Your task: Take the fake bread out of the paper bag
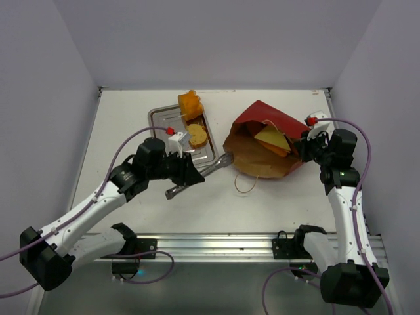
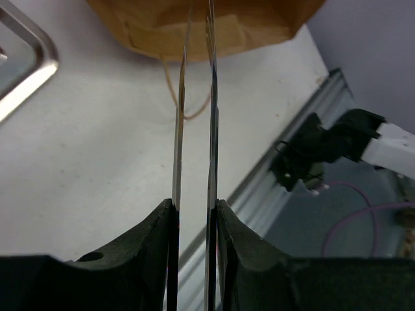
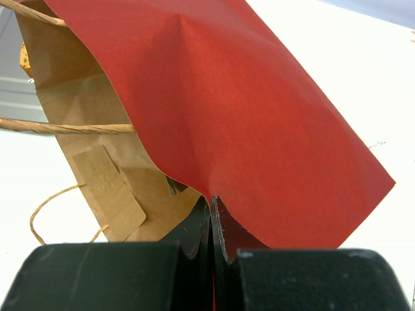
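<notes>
We see: left gripper [image 1: 189,176] clenched on metal tongs [image 1: 213,167], tips just left of paper bag [image 1: 262,115] | right gripper [image 3: 211,217] pinching bag's right edge | fake bread wedge [image 1: 270,138] inside bag

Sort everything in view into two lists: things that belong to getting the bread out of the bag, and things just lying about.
Belongs to the job: paper bag; yellow bread wedge inside it; orange bun and round slice, already out; metal tongs; silver tray.
Just there: rail at the near edge.
</notes>
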Motion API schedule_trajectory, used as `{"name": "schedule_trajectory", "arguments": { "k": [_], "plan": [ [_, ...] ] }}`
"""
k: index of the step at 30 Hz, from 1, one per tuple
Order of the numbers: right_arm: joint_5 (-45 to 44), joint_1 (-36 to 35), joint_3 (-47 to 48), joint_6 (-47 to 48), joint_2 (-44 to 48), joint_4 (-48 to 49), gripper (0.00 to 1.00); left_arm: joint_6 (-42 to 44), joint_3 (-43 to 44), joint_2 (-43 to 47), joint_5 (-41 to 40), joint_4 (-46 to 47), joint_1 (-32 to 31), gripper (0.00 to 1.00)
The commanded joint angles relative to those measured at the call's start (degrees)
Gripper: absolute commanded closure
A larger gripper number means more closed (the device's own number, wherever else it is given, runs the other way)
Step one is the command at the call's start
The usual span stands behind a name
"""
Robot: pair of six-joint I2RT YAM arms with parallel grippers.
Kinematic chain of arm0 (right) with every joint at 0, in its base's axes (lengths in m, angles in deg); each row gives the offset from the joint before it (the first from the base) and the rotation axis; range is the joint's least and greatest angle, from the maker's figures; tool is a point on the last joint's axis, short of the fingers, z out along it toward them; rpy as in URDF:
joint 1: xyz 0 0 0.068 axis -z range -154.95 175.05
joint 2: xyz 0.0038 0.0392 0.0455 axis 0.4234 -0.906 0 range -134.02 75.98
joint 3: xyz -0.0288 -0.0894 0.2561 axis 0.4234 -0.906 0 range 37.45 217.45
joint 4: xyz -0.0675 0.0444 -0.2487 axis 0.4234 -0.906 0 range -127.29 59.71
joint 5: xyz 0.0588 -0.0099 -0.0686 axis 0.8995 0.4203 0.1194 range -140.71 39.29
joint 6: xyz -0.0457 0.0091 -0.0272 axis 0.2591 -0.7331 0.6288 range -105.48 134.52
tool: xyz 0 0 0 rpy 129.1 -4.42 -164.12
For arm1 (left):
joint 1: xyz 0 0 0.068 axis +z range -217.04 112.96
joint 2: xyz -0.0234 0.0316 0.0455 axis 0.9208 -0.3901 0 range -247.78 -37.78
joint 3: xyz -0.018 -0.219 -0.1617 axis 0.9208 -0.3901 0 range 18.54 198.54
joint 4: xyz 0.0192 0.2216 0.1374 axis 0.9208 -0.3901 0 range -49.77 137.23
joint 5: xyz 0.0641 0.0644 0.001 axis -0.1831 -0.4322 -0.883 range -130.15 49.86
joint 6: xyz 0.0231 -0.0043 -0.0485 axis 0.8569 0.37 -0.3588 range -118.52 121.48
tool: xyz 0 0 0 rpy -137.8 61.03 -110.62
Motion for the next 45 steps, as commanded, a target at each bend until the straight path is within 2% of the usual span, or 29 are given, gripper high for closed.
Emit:
{"name": "schedule_trajectory", "arguments": {
  "k": [1,2,6,10,15,20,25,30,38,45],
  "plan": [
    [0.2,0.5,0.0,0.1,-0.1,1.6,1.0,-10.2,-7.0,4.5,16.1,9.2,-1.0,0.66],
    [0.3,0.5,0.0,0.1,-0.1,1.8,1.0,-15.1,-8.6,4.6,17.2,15.5,-1.7,0.66],
    [0.3,0.5,-0.1,0.1,-0.1,1.8,1.0,-23.3,-11.9,-0.4,14.3,30.3,-7.6,0.65],
    [0.0,0.5,-0.3,0.1,0.2,1.8,1.0,-33.0,-10.8,-11.6,10.5,47.7,-9.4,0.66],
    [0.1,0.5,-0.4,0.2,0.4,1.9,1.0,-39.1,-7.1,-21.4,2.9,54.5,-9.4,0.66],
    [0.8,0.5,-0.7,0.0,0.4,2.0,1.0,-48.1,-5.5,-32.1,1.2,63.2,-9.5,0.67],
    [0.8,0.6,-0.8,0.0,0.5,2.1,1.0,-54.4,-3.2,-39.8,0.8,69.5,-9.5,0.64],
    [0.8,0.6,-1.0,0.1,0.6,2.1,1.0,-57.4,-0.3,-44.8,-0.1,71.2,-9.4,0.62],
    [0.7,0.6,-1.1,0.3,0.6,2.1,1.0,-62.1,0.9,-49.2,-1.2,72.2,-9.3,0.59],
    [0.9,0.6,-1.1,0.3,0.6,2.2,1.0,-63.8,1.3,-49.7,-1.8,71.4,-9.3,0.57]
  ]
}}
